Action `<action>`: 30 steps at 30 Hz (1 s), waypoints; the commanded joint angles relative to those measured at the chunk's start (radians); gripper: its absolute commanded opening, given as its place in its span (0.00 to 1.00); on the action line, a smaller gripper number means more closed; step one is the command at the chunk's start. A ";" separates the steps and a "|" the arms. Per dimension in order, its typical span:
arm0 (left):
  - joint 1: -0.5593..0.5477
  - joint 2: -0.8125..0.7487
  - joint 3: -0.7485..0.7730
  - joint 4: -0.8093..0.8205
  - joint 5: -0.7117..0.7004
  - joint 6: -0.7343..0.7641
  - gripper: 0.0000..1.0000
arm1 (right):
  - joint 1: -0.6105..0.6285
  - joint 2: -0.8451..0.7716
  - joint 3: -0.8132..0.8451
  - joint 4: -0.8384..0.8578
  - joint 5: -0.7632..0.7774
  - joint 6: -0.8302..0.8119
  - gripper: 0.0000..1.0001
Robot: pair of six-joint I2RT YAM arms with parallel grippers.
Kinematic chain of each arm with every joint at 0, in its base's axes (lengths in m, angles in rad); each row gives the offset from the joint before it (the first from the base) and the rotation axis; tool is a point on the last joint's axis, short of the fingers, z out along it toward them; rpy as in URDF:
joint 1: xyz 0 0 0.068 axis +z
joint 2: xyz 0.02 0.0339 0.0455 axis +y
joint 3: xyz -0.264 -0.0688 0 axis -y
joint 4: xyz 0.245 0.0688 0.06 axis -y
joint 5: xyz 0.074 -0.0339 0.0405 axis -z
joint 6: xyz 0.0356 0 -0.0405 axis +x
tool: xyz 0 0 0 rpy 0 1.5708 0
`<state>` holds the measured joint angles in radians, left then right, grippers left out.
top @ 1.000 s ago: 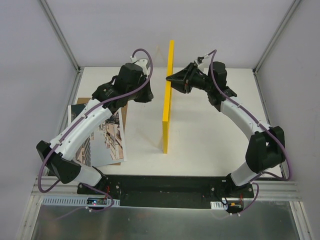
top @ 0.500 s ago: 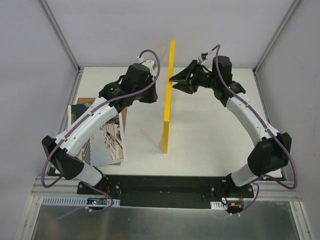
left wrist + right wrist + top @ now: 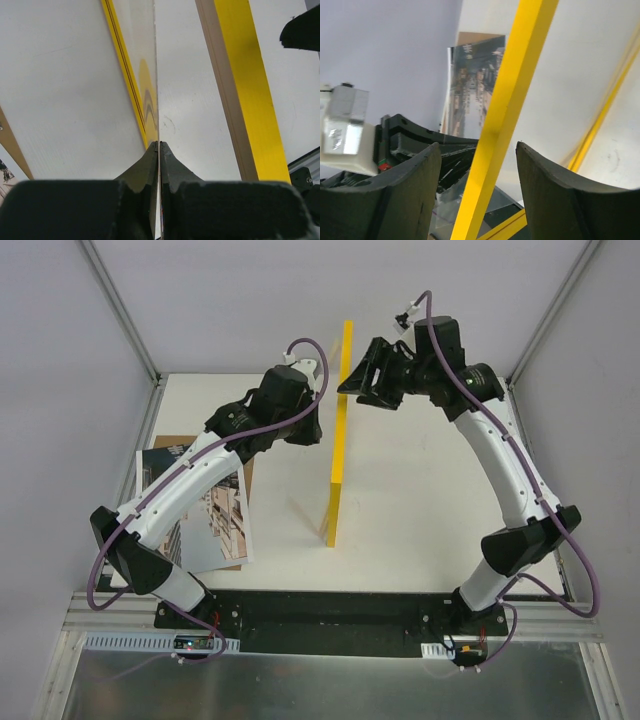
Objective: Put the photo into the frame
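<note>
While the photo point(image 3: 222, 522) lies flat and face up near the left edge of the table point(image 3: 420, 510), partly under the left arm point(image 3: 180, 485), the frame point(image 3: 338, 440) stands on edge in the middle of the table, well apart from it. From above the frame shows only as a narrow yellow strip running from near to far. The photo rests on a brown board point(image 3: 160, 444), which shows past its far edge and along its right side.

A thin clear pane point(image 3: 142, 75) stands just left of the frame, close to parallel with it, and carries a yellow reflection. The left claw point(image 3: 159, 146) is pinched together on an edge of this pane, with the sheet running straight between its fingertips. To the right of the pane, that wrist view shows a yellow bar of the frame with a pale wood edge.

The right claw point(image 3: 477, 146) is near the middle of the frame's top bar, on its right side. Its fingers stand apart with a yellow bar of the frame passing between them. Whether either finger touches the bar cannot be told. Beyond the bar, its wrist view shows the photo and board lying on the table.
</note>
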<state>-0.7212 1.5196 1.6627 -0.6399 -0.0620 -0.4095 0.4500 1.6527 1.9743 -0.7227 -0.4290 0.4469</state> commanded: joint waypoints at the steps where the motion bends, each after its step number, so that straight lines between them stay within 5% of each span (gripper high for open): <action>1: -0.012 -0.003 0.037 0.022 -0.013 -0.003 0.00 | 0.044 0.070 0.125 -0.245 0.209 -0.131 0.64; 13: -0.018 -0.004 0.031 0.022 -0.013 -0.002 0.00 | 0.136 0.144 0.227 -0.334 0.403 -0.197 0.67; 30: -0.020 -0.001 0.031 0.020 -0.015 0.001 0.00 | 0.188 0.150 0.287 -0.334 0.472 -0.200 0.69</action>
<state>-0.7330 1.5204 1.6627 -0.6399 -0.0647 -0.4099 0.6254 1.7966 2.2200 -1.0134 0.0055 0.2695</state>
